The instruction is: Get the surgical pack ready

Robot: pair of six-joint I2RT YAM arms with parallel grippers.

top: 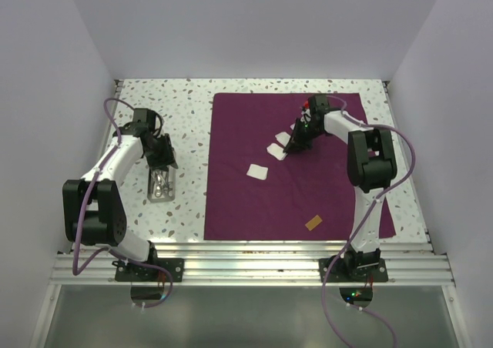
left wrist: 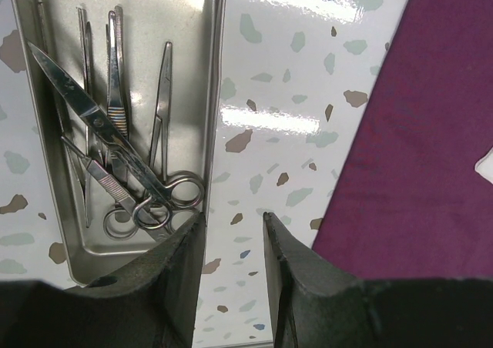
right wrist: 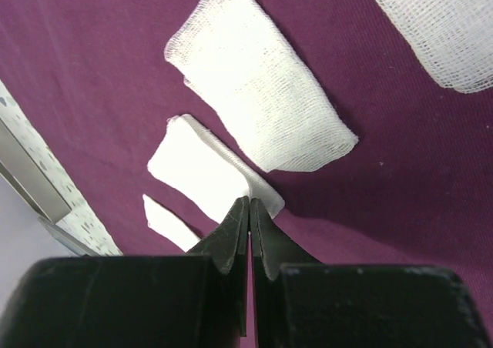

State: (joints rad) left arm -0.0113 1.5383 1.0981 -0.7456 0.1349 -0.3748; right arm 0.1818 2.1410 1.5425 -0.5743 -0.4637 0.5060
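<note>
Left station: the steel tray (top: pixel 162 185) sits on the speckled table (top: pixel 185 109), well to the left of the purple cloth (top: pixel 246 209). Inside the tray lie steel scissors (left wrist: pixel 77 94) and forceps (left wrist: pixel 117 55), crossed over one another, ring handles toward the near end. The left gripper (left wrist: pixel 231 225) hangs over the tray's far part, at its right side. Its jaws stand apart with bare table showing between them, and its left finger (left wrist: pixel 181 271) hides the near right corner in the wrist view. Whether the finger touches the rim cannot be determined.

Right station: the cloth is spread flat on the table. The right gripper (right wrist: pixel 250 205) is down on the cloth's far half, jaws pressed together on the near corner of a small gauze square (right wrist: pixel 204 167), which lifts slightly at the tips. A larger open-weave gauze piece (right wrist: pixel 262 102) lies just beyond it. A separate gauze square (top: pixel 257 172) lies on the cloth further left.

An orange-brown tab (top: pixel 313 223) lies near the cloth's front edge.
</note>
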